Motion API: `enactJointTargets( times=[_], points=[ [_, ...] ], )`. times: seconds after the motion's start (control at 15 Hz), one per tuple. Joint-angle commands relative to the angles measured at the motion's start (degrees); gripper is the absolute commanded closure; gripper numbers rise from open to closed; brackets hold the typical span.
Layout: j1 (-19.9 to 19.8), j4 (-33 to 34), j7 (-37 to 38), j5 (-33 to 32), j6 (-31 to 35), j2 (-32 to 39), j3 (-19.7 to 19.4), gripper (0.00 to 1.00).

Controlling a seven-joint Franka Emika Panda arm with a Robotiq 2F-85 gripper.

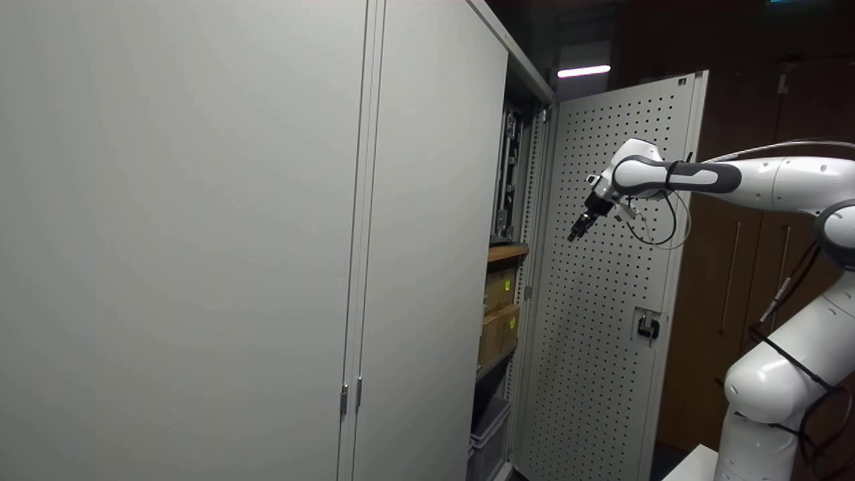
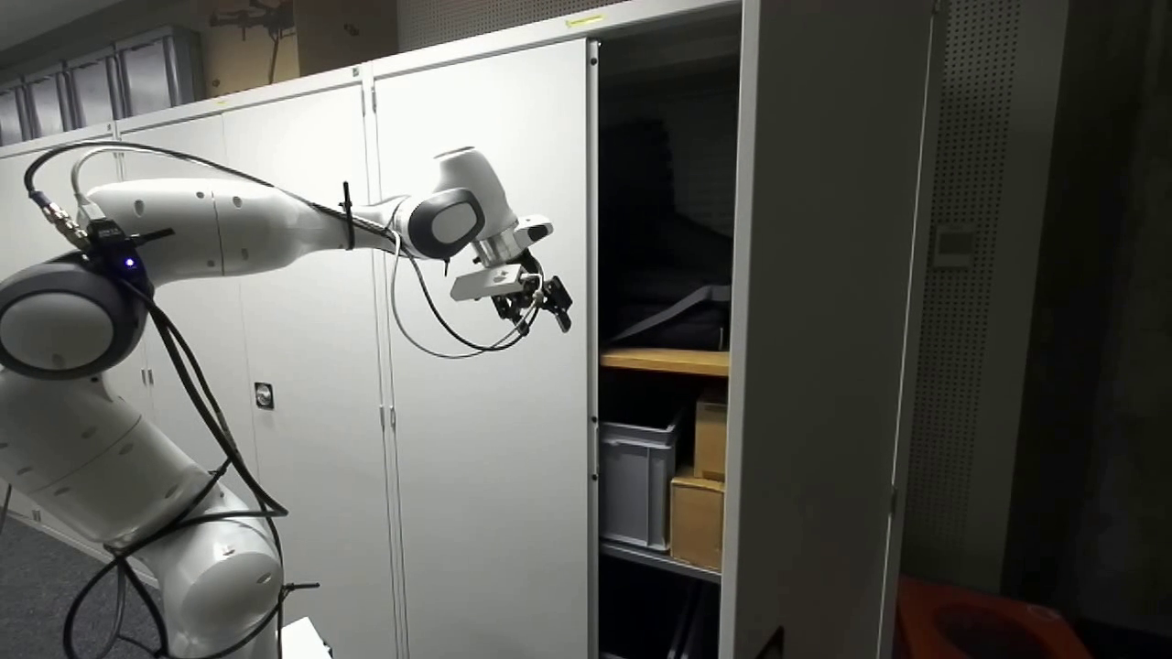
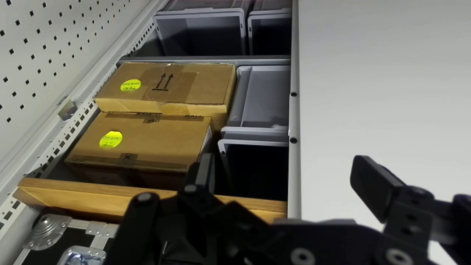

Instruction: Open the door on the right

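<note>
Perforated metal door (image 1: 588, 394) stands open at the end of the grey cabinet (image 2: 485, 476). Fingers (image 3: 373, 187) well parted, holding nothing, before the cabinet. Wooden shelf (image 2: 666, 362) inside, cardboard boxes (image 3: 147, 140) below. Brown cupboards (image 1: 708, 287) shadowed beyond; floor (image 2: 37, 586) dark grey.

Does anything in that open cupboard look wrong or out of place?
Yes: the lower cardboard box seems to be stored upside down. The wrist view itself is inverted, so the box's printed arrows really point downward. I notice nothing spilled.
</note>
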Motion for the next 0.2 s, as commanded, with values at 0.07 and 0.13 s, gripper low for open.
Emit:
enactJointTargets(
  times=[0.07, 0.13],
  points=[
    [-0.2, 0.2, -0.1, 0.1, -0.2, 0.1, 0.1, 0.0],
    [-0.2, 0.2, -0.1, 0.1, -0.2, 0.1, 0.1, 0.0]
  ],
)
